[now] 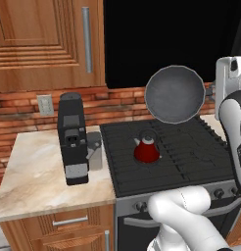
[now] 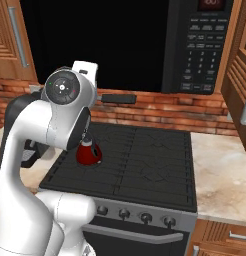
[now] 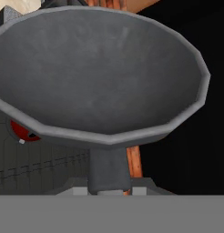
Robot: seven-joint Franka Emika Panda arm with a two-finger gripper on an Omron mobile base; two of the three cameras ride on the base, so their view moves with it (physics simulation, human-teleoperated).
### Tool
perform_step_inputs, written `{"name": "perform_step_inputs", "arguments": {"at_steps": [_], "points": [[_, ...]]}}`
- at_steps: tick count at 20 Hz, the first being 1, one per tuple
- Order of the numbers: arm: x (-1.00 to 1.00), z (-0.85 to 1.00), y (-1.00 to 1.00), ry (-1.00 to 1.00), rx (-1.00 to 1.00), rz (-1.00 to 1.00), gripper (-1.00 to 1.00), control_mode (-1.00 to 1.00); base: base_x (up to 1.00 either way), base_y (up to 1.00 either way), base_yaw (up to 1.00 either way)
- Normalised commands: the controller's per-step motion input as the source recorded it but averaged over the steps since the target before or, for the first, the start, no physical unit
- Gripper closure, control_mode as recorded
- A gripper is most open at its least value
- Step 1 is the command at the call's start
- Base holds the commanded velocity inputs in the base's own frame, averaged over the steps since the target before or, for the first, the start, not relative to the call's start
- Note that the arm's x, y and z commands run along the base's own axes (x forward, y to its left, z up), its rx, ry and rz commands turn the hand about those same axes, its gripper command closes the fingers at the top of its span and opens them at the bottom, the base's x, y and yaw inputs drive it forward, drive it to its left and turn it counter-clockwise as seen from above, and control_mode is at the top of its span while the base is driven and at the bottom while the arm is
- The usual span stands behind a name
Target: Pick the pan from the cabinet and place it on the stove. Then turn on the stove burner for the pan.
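The pan [image 1: 174, 94] hangs in the air above the back of the stove [image 1: 191, 157], tipped up on edge so its grey inside faces the left base camera. In the hand view the pan [image 3: 98, 73] spreads wide across the upper part of the picture, and its short stretch of handle runs down to the hand [image 3: 109, 189], which is clamped on that handle. In the left base view the handle leads off to the right toward the white arm.

Below the pan, a red kettle [image 1: 147, 148] sits on the black grates near the left middle of the stove; from the right base view the kettle [image 2: 88, 151] shows partly behind the arm. A row of round knobs [image 2: 145, 217] lines the steel front.

To the left of the stove, a black coffee machine [image 1: 72, 137] stands on the marble bench [image 1: 34, 176]. Above it is a wooden cabinet [image 1: 44, 39] with a silver bar handle. A black microwave [image 2: 200, 45] hangs above the whole width of the stove.
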Motion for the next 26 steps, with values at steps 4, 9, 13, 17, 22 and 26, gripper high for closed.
{"name": "perform_step_inputs", "arguments": {"at_steps": [4, 9, 13, 17, 22, 26], "points": [[0.0, 0.0, 0.0, 0.0, 0.0, 0.0, 1.0, 1.0, 0.24, 0.02, 0.0], [0.0, 0.0, 0.0, 0.0, 0.0, 0.0, 1.0, 1.0, 0.18, 0.0, 0.0], [0.0, 0.0, 0.0, 0.0, 0.0, 0.0, 1.0, 1.0, 0.11, 0.0, 0.0], [0.0, 0.0, 0.0, 0.0, 0.0, 0.0, 1.0, 1.0, 0.1, 0.0, 0.0], [0.0, 0.0, 0.0, 0.0, 0.0, 0.0, 1.0, 1.0, 0.08, 0.0, 0.0], [0.0, 0.0, 0.0, 0.0, 0.0, 0.0, 1.0, 1.0, 0.05, 0.0, 0.0]]}}
